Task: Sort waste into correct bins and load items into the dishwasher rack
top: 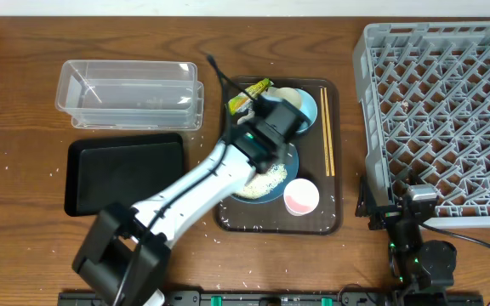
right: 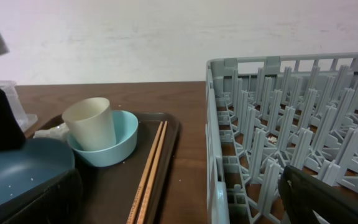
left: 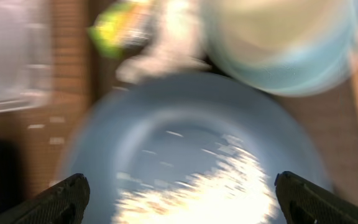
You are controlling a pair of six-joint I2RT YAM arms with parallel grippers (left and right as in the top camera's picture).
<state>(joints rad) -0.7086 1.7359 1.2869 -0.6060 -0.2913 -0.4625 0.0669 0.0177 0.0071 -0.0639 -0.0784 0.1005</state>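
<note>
A heap of white rice (left: 219,190) lies in the large dark-blue bowl (top: 270,183) on the brown serving tray (top: 333,219). It sits directly beneath the left end effector (left: 182,182), whose fingers (left: 64,199) stand wide apart with nothing between them, framing the bowl from either side. Just beyond it is the light-blue bowl (top: 310,109) with the white cup (right: 91,124) upright inside. The yellow-green snack wrapper (top: 248,96) lies at the tray's far left corner, with the crumpled tissue (right: 50,132) beside it.

The pink cup (top: 301,197) stands at the tray's near right, just beside the dark-blue bowl, and the chopsticks (top: 327,132) lie together along the tray's right side. On the worktop (top: 24,85) to the left, the clear tub (top: 130,93) sits behind the black tray (top: 126,174).

The grey dishwasher rack (top: 441,119) fills the right side. The right end effector (right: 179,174), spread wide and holding nothing, sits low at its near left corner, between tray and rack.

From overhead the left arm covers much of the dark-blue bowl and the tissue. The left wrist view is smeared with blur, so contact between fingers and bowl cannot be told. The rack is cut off at the frame's right edge.
</note>
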